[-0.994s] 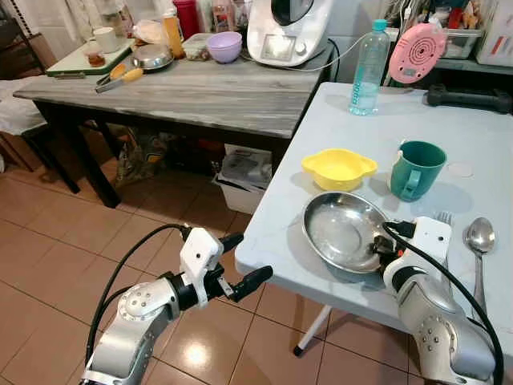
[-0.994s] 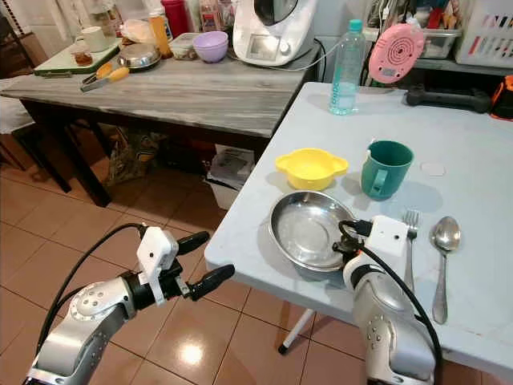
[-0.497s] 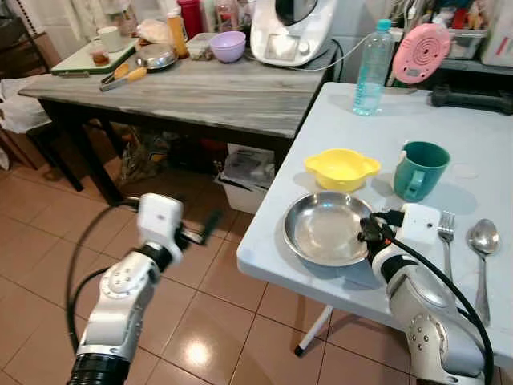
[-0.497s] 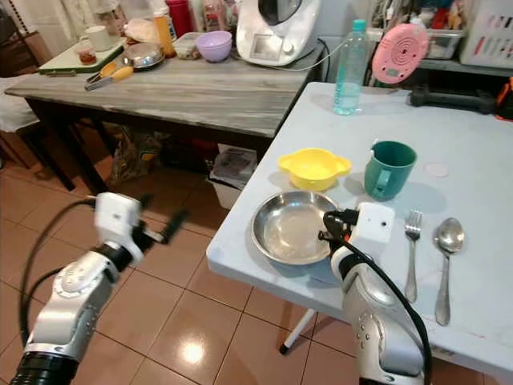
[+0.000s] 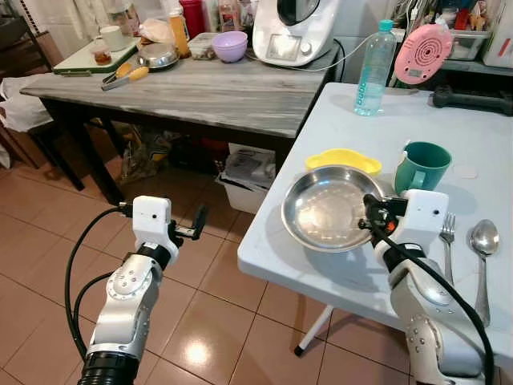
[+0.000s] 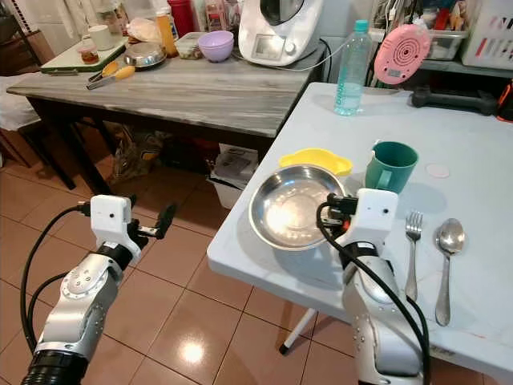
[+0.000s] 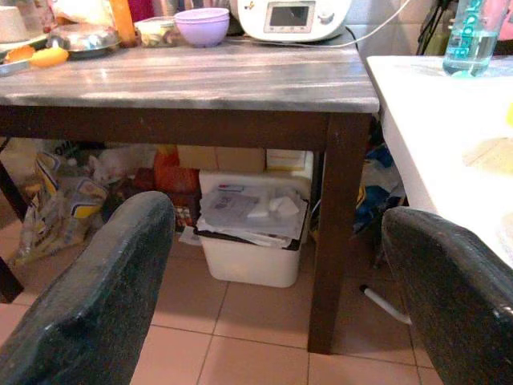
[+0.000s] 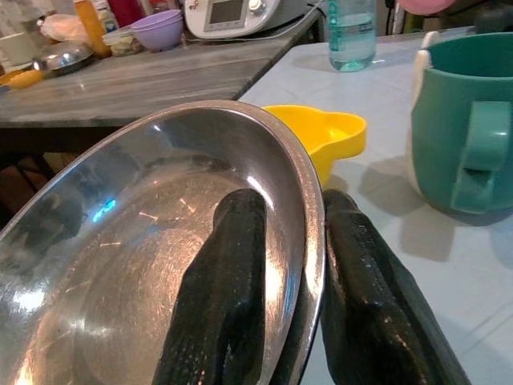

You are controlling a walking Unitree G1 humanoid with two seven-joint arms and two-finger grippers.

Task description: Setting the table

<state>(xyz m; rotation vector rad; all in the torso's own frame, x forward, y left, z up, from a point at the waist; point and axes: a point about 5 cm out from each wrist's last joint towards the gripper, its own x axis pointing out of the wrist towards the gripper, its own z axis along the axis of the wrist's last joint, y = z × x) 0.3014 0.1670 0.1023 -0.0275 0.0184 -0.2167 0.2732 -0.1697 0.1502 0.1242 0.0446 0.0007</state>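
Plate [image 5: 327, 207] is the whole story here: the right gripper [image 8: 292, 265] has its two black fingers pinching the steel rim, one finger inside the dish and one outside, so the plate fans out ahead of the gripper, tilted up off the white table [image 5: 337, 120]. Just past its far edge sits the yellow bowl [image 5: 343, 160]; the green mug [image 5: 420, 166] is off to the gripper's outer side, fork [image 5: 446, 233] and spoon [image 5: 481, 241] beyond it. Right forearm comes up from below, wrist level with the table. Left gripper [image 5: 188, 227] hangs over the floor with fingers spread wide, well away, so my guess is the right arm sets it down.
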